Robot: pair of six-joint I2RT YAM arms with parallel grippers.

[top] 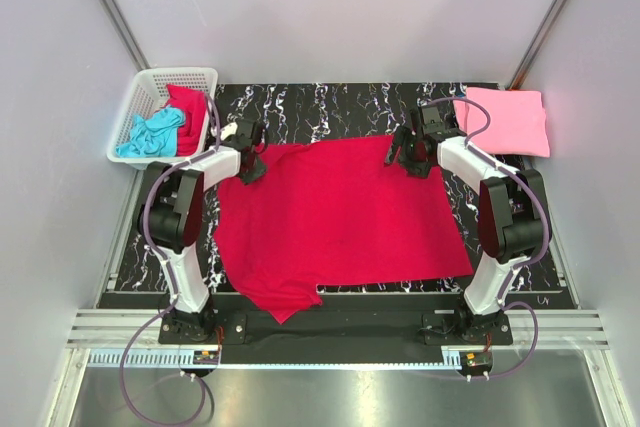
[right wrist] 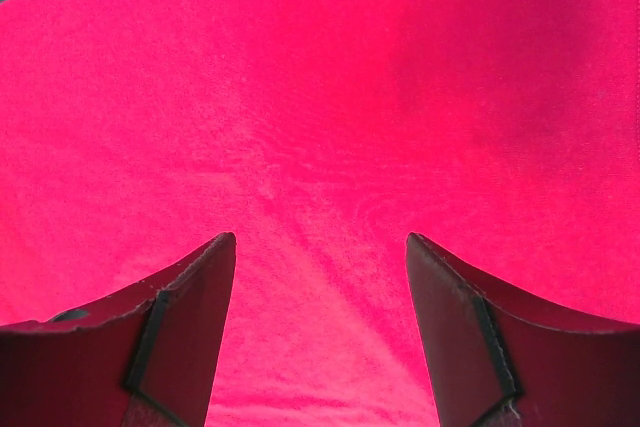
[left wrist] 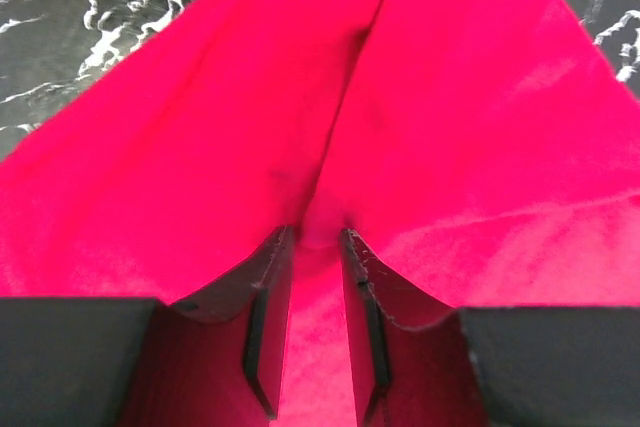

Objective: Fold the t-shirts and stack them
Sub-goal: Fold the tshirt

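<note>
Gripping: L end effector (left wrist: 317, 237) clamped on a raised fold of the crimson t-shirt (top: 340, 217), at its far-left corner.
R end effector (right wrist: 320, 247): fingers wide apart, over the shirt's far-right corner; contact w/ fabric can't be told.
Crimson t-shirt: spread flat, mid bench (top: 330, 112).
Pink t-shirt (top: 505, 119): folded, far-right corner of bench.
Basket (top: 140, 97): far left, holds turquoise t-shirt (top: 150, 135) & red t-shirt (top: 188, 107).
</note>
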